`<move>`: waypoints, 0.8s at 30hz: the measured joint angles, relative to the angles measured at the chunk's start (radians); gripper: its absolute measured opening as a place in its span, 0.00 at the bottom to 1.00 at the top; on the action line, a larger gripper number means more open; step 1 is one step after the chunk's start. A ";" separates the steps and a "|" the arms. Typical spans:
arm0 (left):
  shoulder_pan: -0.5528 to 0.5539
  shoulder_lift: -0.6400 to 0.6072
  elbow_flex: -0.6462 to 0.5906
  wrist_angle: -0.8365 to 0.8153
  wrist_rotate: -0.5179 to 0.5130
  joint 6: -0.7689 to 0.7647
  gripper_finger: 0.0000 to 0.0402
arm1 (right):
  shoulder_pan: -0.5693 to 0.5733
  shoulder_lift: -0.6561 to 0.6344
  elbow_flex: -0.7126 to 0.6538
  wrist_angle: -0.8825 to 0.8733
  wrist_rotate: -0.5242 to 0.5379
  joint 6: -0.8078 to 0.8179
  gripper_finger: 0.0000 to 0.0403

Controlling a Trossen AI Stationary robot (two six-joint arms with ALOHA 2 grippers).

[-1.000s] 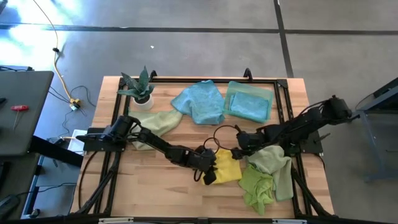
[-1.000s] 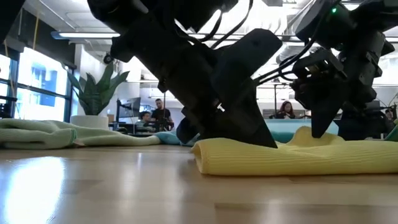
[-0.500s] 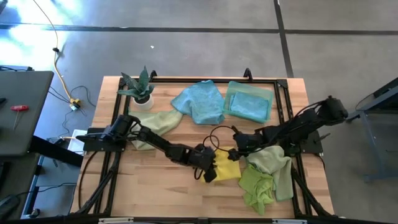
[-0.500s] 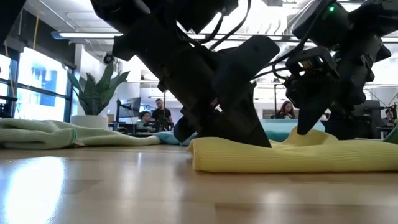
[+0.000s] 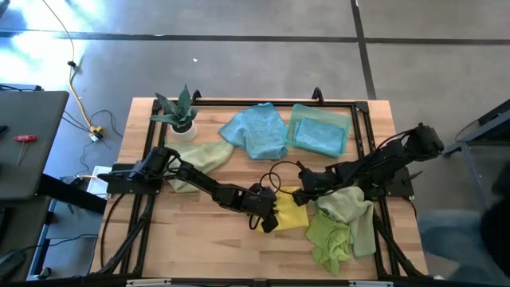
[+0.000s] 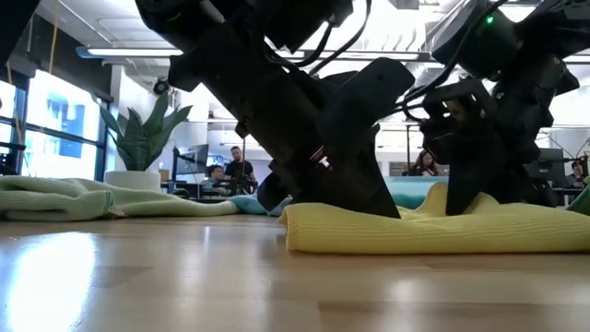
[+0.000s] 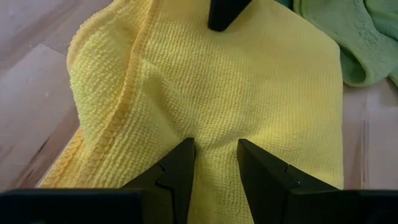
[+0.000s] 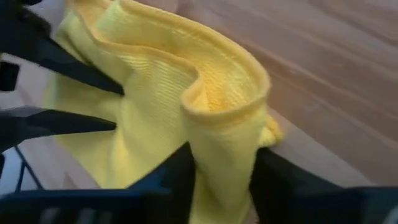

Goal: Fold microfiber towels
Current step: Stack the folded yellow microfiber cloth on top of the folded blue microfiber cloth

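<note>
Yellow towel (image 5: 292, 214) lying just below the centre of the high view, on the wooden table (image 5: 199, 239), between the two arms. Left gripper (image 5: 269, 217) reaching in from the left side of the frame and pressed down on the yellow towel's left part; in the left wrist view, fingers (image 7: 177, 171) a narrow gap apart with a small ridge of yellow cloth (image 7: 211, 99) gathered between them, so part open, not closed on the towel. Right gripper (image 5: 304, 190) coming in from the right of the high view, at the towel's upper right corner; in the right wrist view, a raised fold of yellow cloth (image 8: 217, 106) standing up between the two dark fingers (image 8: 180, 171), not yet pinched, the fingers still closing on it. In the low view, yellow towel (image 6: 415, 231) flat along the table right of centre, with both dark grippers planted on it, the one further right (image 6: 461, 189) at a raised hump of cloth.

Other towels spread around: light blue towel (image 5: 255, 130) crumpled at upper centre of the high view, mint green towel (image 5: 319, 130) folded flat just right of it, pale sage green towel (image 5: 201, 157) at the left under the left arm, lime green towel (image 5: 331, 239) bunched at lower right with another sage green towel (image 5: 348, 206) touching it from above. Small plant (image 5: 179, 112) in a white pot at the upper left corner of the table.
</note>
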 joint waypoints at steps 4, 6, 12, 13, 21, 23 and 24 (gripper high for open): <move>0.002 0.001 0.000 0.002 -0.010 -0.032 0.29 | 0.000 0.000 -0.002 -0.011 0.018 0.008 0.06; 0.003 0.001 -0.002 0.014 -0.008 -0.043 0.29 | 0.000 0.000 -0.002 -0.008 0.024 0.019 0.02; 0.003 -0.067 -0.006 0.013 -0.015 -0.029 0.29 | -0.004 -0.007 -0.002 -0.004 -0.018 0.026 0.01; 0.003 -0.096 -0.006 0.006 -0.017 -0.015 0.29 | -0.004 -0.011 -0.002 -0.006 -0.022 0.027 0.01; 0.001 -0.314 -0.004 -0.112 -0.034 0.056 0.29 | -0.020 -0.168 0.055 -0.107 -0.036 -0.020 0.00; 0.001 -0.362 -0.003 -0.126 -0.053 0.064 0.29 | -0.038 -0.220 0.101 -0.182 -0.029 -0.073 0.00; 0.001 -0.386 -0.002 -0.131 -0.062 0.076 0.29 | -0.050 -0.237 0.127 -0.212 -0.029 -0.103 0.00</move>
